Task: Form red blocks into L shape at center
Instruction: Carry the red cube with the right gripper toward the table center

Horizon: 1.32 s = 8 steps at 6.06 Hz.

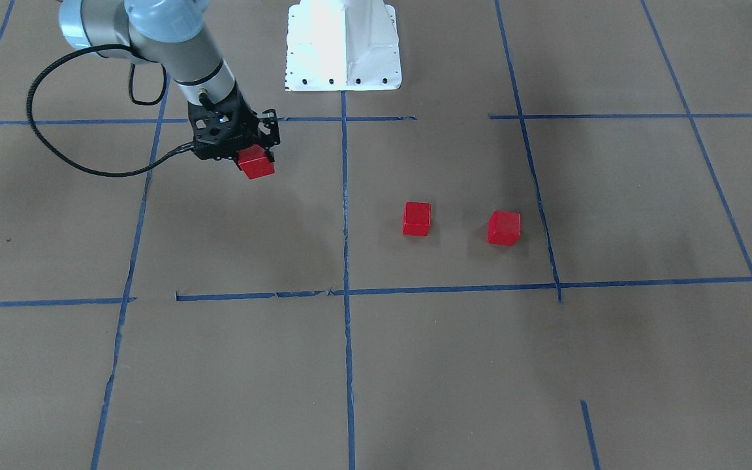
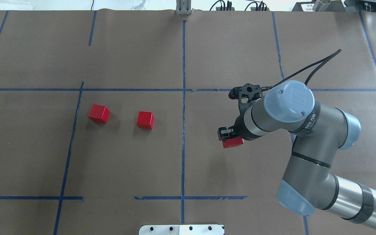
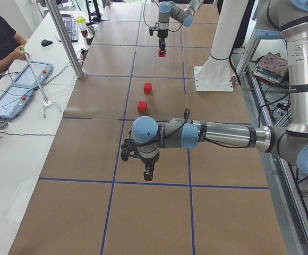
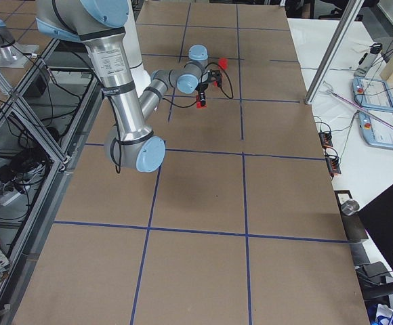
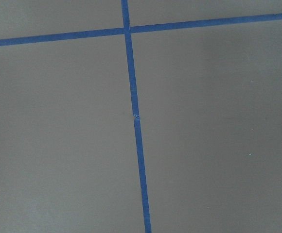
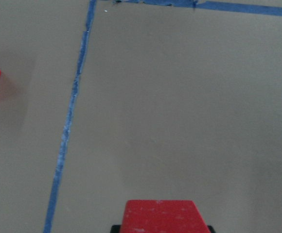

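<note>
I am holding one red block (image 2: 233,143) clenched in the right gripper (image 2: 229,138) above the paper (image 2: 207,166) near the middle tape line (image 2: 183,147), while the second block (image 2: 145,119) and the third block (image 2: 99,113) are lying apart across it (the left gripper (image 3: 148,177) is empty; whether it is open or shut, I cannot tell), so the L is not begun yet.

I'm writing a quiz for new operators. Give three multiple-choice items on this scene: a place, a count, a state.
1. On which side of the centre tape line do the two loose blocks lie?
A the robot's right
B the robot's left
C on the line

2. How many red blocks show?
A two
B four
C three

3. The right gripper is:
A shut on a block
B open
C out of view

Answers: B, both sit left of the line in the overhead view; C, two loose plus one held; A, its fingers clamp the held block.
</note>
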### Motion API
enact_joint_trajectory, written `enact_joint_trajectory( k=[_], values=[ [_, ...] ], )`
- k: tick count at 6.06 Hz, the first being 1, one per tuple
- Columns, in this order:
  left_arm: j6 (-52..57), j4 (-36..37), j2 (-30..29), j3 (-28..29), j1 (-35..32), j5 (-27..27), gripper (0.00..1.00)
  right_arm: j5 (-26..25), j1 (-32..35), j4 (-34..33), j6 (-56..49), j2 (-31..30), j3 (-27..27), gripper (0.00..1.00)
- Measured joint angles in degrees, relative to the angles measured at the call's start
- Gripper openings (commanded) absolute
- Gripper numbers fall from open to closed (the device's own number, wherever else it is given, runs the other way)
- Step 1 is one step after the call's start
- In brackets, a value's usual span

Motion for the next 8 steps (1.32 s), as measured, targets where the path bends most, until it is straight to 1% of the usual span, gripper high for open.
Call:
enact_joint_trajectory(
  k=[1,2,3,4,5,6,7,8],
  values=[
    [0.0,0.0,0.0,0.1,0.0,0.0,1.0,-0.9,-1.4,-0.9,2.1,3.9,-3.0,0.04],
    [0.0,0.1,0.0,0.1,0.0,0.0,1.0,-1.5,-2.6,-2.0,3.2,8.4,-6.9,0.04],
    [0.0,0.1,0.0,0.0,0.0,0.0,1.0,-1.8,-3.4,-2.8,4.5,11.8,-9.7,0.04],
    [0.0,0.2,0.1,-0.1,0.0,0.0,1.0,-2.3,-4.1,-2.9,7.2,13.8,-11.6,0.04],
    [-0.1,0.2,0.1,-0.2,0.0,0.0,1.0,-4.0,-5.1,-2.8,11.1,15.7,-14.0,0.05],
    [-0.1,0.2,0.1,-0.3,0.0,0.0,1.0,-6.5,-6.2,-2.7,14.6,17.4,-16.3,0.17],
    [-0.1,0.3,0.1,-0.4,0.0,0.0,1.0,-8.1,-6.8,-2.6,17.8,18.3,-17.6,0.17],
    [-0.1,0.3,0.1,-0.4,0.0,-0.1,1.0,-8.5,-7.1,-2.4,20.9,18.7,-18.1,0.17]
  ],
)
